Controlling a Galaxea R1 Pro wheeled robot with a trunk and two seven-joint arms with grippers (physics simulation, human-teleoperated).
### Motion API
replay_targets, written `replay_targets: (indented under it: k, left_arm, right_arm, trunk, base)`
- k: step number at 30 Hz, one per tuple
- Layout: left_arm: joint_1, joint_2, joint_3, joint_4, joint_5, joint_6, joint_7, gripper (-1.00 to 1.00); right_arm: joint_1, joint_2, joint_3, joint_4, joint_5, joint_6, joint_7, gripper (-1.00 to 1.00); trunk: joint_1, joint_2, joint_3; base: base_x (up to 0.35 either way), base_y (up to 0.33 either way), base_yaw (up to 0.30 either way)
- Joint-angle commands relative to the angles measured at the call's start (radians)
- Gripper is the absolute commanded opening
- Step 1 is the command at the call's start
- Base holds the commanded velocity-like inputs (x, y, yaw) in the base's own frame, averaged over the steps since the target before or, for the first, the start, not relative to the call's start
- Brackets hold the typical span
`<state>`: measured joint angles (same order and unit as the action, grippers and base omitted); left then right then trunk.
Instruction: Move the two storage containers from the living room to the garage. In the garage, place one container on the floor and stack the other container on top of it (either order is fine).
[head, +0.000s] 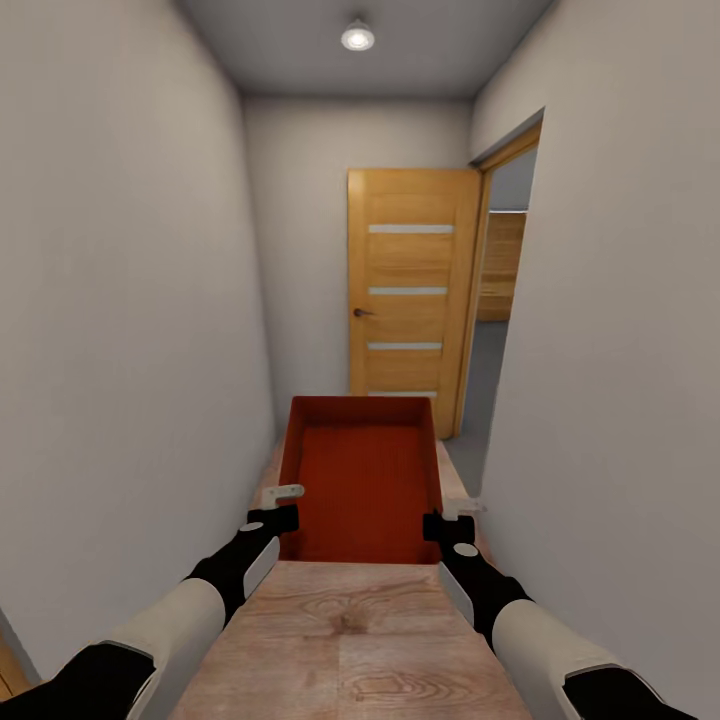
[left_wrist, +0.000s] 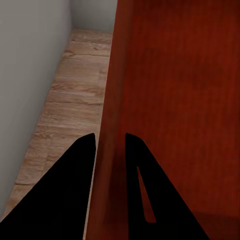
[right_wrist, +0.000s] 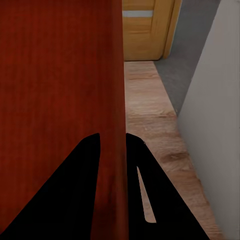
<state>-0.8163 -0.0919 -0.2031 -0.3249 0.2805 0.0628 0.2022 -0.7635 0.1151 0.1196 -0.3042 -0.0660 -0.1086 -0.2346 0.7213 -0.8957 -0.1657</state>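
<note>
One red-orange open-topped storage container (head: 362, 480) hangs level between my arms, above a light wood-plank floor (head: 350, 640). My left gripper (head: 283, 508) is shut on its left wall near the close corner. In the left wrist view its fingers (left_wrist: 110, 136) straddle the thin red wall (left_wrist: 175, 100). My right gripper (head: 447, 515) is shut on the right wall, and in the right wrist view its fingers (right_wrist: 112, 135) pinch the container's wall (right_wrist: 55, 75). The container is empty inside.
I am in a narrow corridor with a pale wall close on the left (head: 130, 300) and on the right (head: 620, 350). A light wooden door (head: 410, 295) stands open ahead. Beside it a doorway (head: 495, 330) opens rightward onto grey floor (head: 480, 400).
</note>
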Motion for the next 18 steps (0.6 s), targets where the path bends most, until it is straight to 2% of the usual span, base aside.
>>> replay_targets:
  k: [1, 15, 18]
  left_arm:
    - [0.000, 0.037, -0.012, -0.005, -0.014, 0.006, 0.083, -1.00]
    - [0.000, 0.037, -0.012, -0.005, -0.014, 0.006, 0.083, -1.00]
    - [0.000, 0.037, -0.012, -0.005, -0.014, 0.006, 0.083, -1.00]
  right_arm:
    - [-0.002, -0.002, -0.047, 0.002, -0.011, -0.005, -0.052, -1.00]
    - [-0.002, -0.002, -0.047, 0.002, -0.011, -0.006, -0.052, -1.00]
    - [-0.002, -0.002, -0.047, 0.002, -0.011, -0.006, -0.053, -1.00]
  trunk:
    - [0.001, -0.001, -0.001]
    - [0.001, -0.001, -0.001]
    - [0.001, -0.001, -0.001]
  base:
    - [0.326, 0.000, 0.000]
    - [0.326, 0.000, -0.001]
    - [0.326, 0.000, -0.107]
